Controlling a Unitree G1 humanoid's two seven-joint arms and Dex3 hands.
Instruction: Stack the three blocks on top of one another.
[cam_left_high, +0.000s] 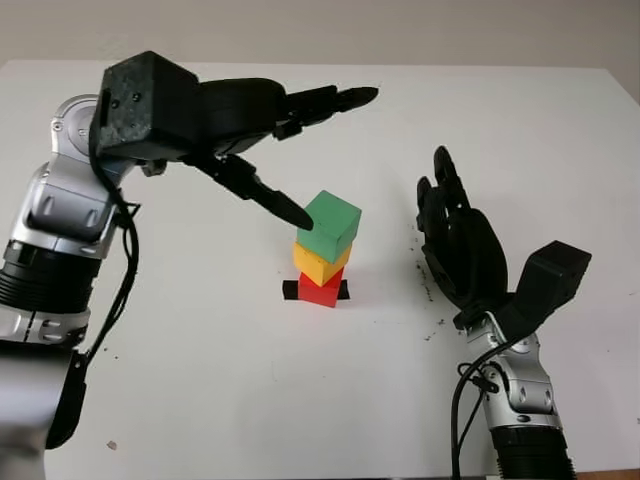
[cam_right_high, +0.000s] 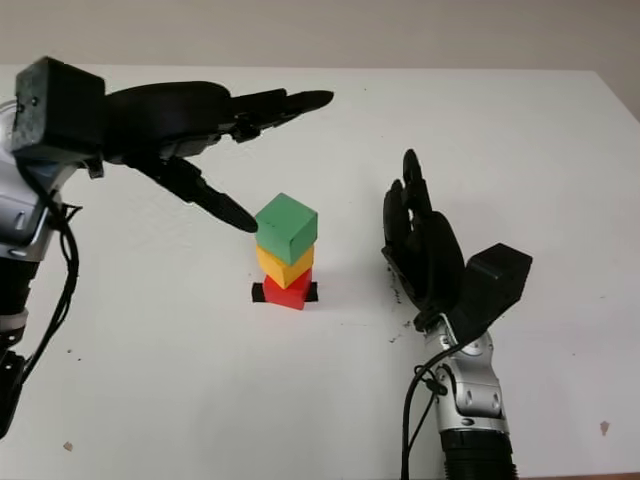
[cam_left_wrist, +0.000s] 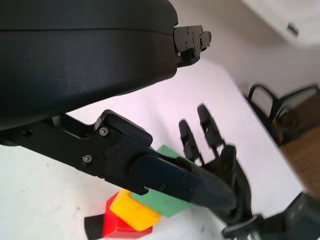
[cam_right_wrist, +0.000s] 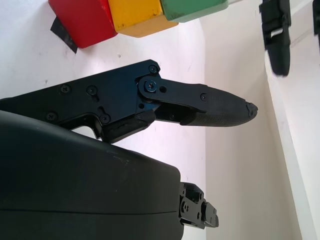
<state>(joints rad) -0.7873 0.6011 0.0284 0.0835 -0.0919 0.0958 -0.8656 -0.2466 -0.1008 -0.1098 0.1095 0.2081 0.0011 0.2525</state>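
Three blocks stand in one stack at the table's middle: a red block (cam_left_high: 320, 289) at the bottom on a black tape mark (cam_left_high: 291, 290), a yellow block (cam_left_high: 318, 264) on it, and a green block (cam_left_high: 331, 226) on top, turned a little. My left hand (cam_left_high: 300, 150) hovers just left of and above the stack, open, its thumb tip close beside the green block and holding nothing. My right hand (cam_left_high: 455, 235) stands open to the right of the stack, palm toward it, well apart from the blocks.
The white table (cam_left_high: 200, 380) stretches all around the stack. Small dark specks (cam_left_high: 432, 290) lie near my right hand. In the left wrist view a dark chair (cam_left_wrist: 280, 107) stands beyond the table's edge.
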